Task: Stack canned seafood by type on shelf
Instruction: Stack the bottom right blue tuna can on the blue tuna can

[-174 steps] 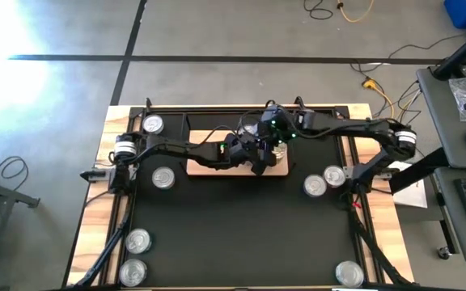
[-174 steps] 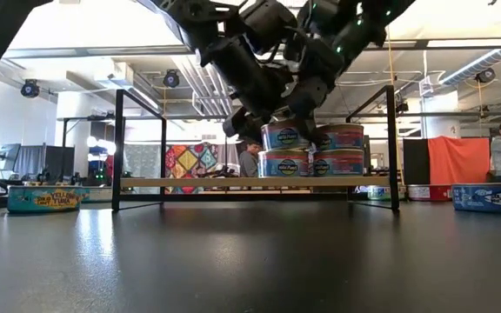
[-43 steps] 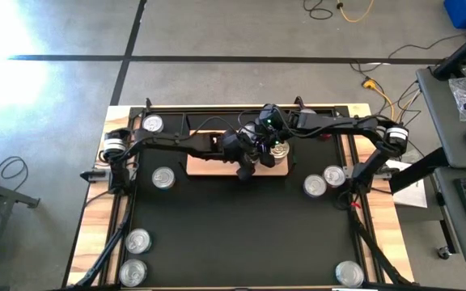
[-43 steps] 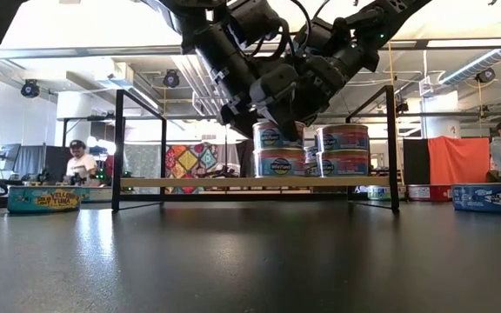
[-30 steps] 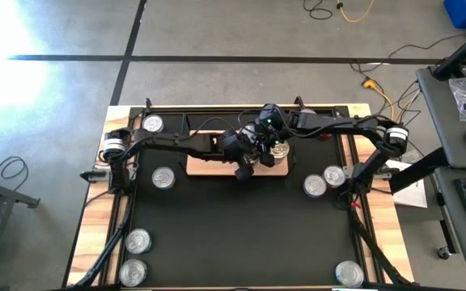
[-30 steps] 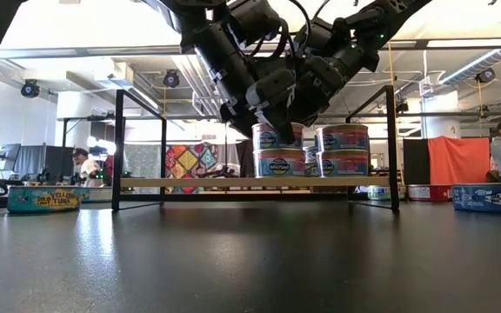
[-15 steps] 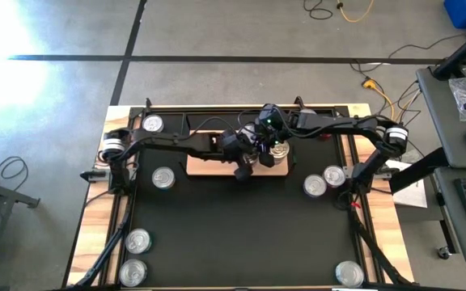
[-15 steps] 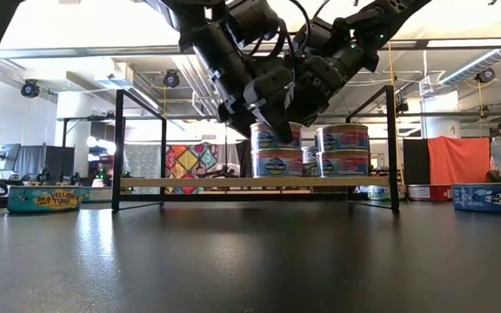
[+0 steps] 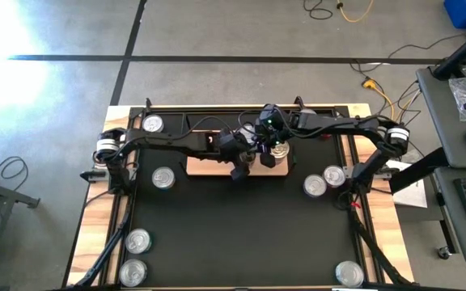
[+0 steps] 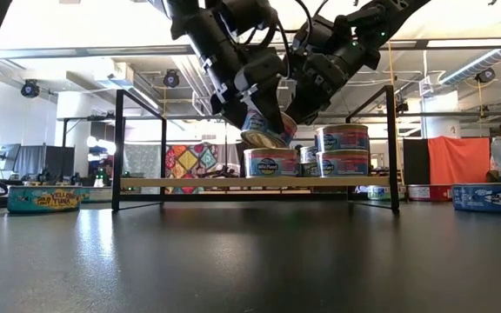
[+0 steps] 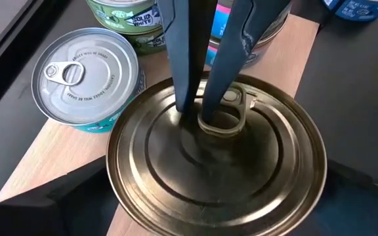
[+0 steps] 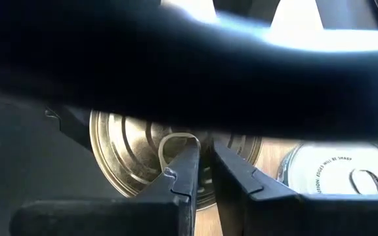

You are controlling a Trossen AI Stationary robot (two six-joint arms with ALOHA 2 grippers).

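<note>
Gold-topped can (image 10: 266, 130) tilted in left gripper (image 10: 263, 122), wooden shelf (image 10: 190, 183), black mat (image 10: 233, 261), right gripper (image 11: 205, 111) pinched

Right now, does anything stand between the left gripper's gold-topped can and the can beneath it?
Nothing visible. The left gripper holds the gold-topped can tilted over the lower can; the right gripper's shut tips rest on its lid.
</note>
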